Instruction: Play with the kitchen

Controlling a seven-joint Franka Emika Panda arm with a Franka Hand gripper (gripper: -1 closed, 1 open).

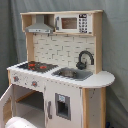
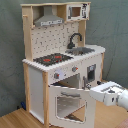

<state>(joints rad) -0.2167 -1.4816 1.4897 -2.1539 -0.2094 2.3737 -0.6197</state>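
The kitchen point(image 1: 65, 50) point(image 2: 50, 35) is a tall white and light-wood toy unit, seen in both exterior views. On its counter are a black-red stovetop point(image 1: 36, 65) point(image 2: 52, 59), a sink point(image 1: 72, 73) point(image 2: 82, 50) and a black faucet point(image 1: 85, 59) point(image 2: 75, 39). The windowed oven door point(image 2: 70, 105) point(image 1: 5, 107) hangs open. My gripper point(image 2: 94, 89) is at the door's upper right corner in the second exterior view, on a white arm coming in from the second exterior view's right. In the first exterior view only a white part of the arm point(image 1: 20, 122) shows, at the bottom left.
A grey hood point(image 1: 40, 25) point(image 2: 48, 19) and a small microwave point(image 1: 72, 23) point(image 2: 77, 11) sit up top. Knobs point(image 1: 16, 78) point(image 2: 56, 75) line the front panel. A closed cupboard door with a dark panel point(image 1: 63, 106) point(image 2: 91, 72) stands beside the oven. Behind is a grey curtain point(image 2: 115, 30), below a wooden floor point(image 2: 15, 120).
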